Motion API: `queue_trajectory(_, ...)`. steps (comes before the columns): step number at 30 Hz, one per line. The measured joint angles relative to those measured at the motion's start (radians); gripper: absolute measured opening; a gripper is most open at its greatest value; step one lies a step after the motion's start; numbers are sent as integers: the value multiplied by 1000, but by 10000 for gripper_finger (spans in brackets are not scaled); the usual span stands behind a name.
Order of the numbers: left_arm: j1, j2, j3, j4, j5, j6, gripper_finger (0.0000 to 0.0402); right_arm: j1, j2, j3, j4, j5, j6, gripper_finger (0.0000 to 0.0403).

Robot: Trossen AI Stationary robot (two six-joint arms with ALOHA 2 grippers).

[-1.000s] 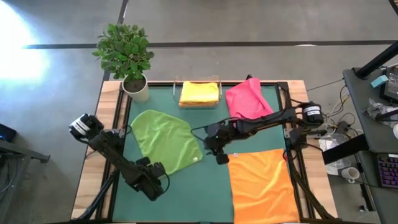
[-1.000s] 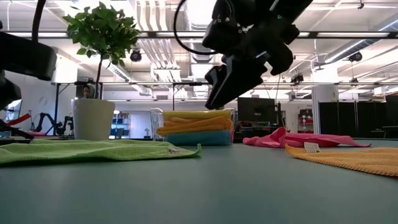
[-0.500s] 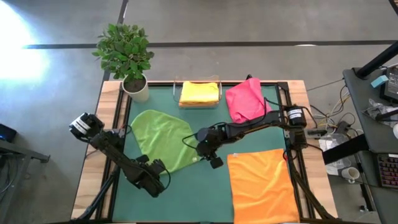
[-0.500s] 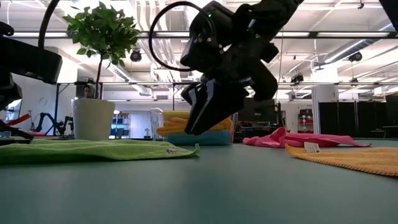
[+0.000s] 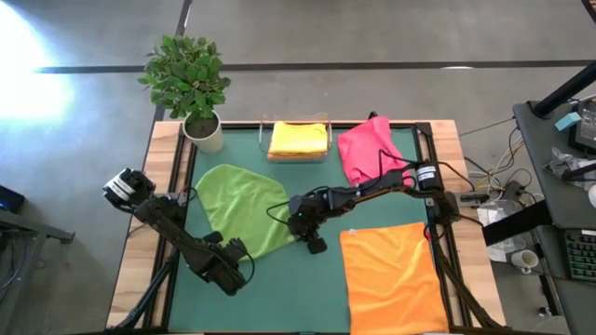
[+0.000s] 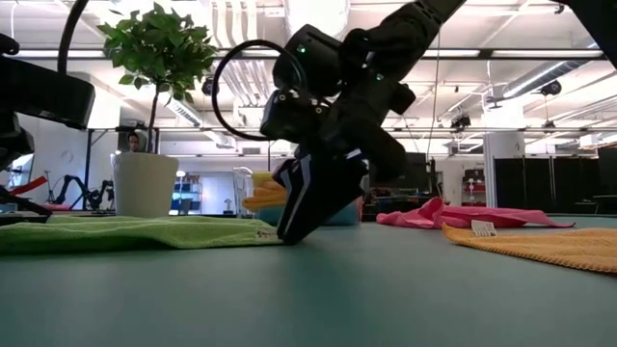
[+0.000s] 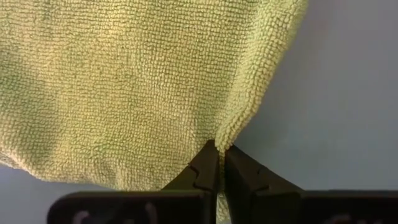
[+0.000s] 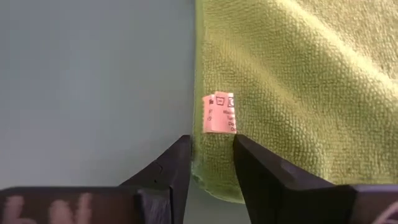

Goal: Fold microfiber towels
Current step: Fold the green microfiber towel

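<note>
A: What is seen on the left of the worktop [image 5: 317,279]?

B: The green towel [image 5: 247,209] is laid flat there. Its near edge is pinched by the left tool [image 7: 217,163], which is pressed together.

A: And toward the right?

B: The right tool [image 8: 211,155] is set down at the green towel's corner by the small tag [image 8: 219,114], its fingers spread around the edge. An orange towel [image 5: 396,274] is laid flat further right, and a pink towel [image 5: 368,149] behind it.

Bright overhead lights, floor glare top-left, wrist cams sharp
</note>
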State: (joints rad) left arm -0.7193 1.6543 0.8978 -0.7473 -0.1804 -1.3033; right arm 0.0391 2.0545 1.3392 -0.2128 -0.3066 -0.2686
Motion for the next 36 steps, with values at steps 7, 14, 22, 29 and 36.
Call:
queue_trajectory(7, 0, 0, -1, 2, -4, 0, 0, -13, -4, 18, -15, 15, 63, 43)
queue_trajectory(14, 4, -12, 13, 25, 5, 0, 0, -13, -55, 23, -51, 28, 96, 9)
queue_trajectory(22, 49, -102, 118, -8, 52, 77, 0, -8, -232, 29, -188, 36, 173, 9)
queue_trajectory(29, 103, -167, 318, -200, 50, 240, 0, 23, -421, 29, -247, 149, 209, 9)
queue_trajectory(36, 161, -187, 528, -336, 111, 324, 0, 61, -577, 29, -284, 315, 259, 9)
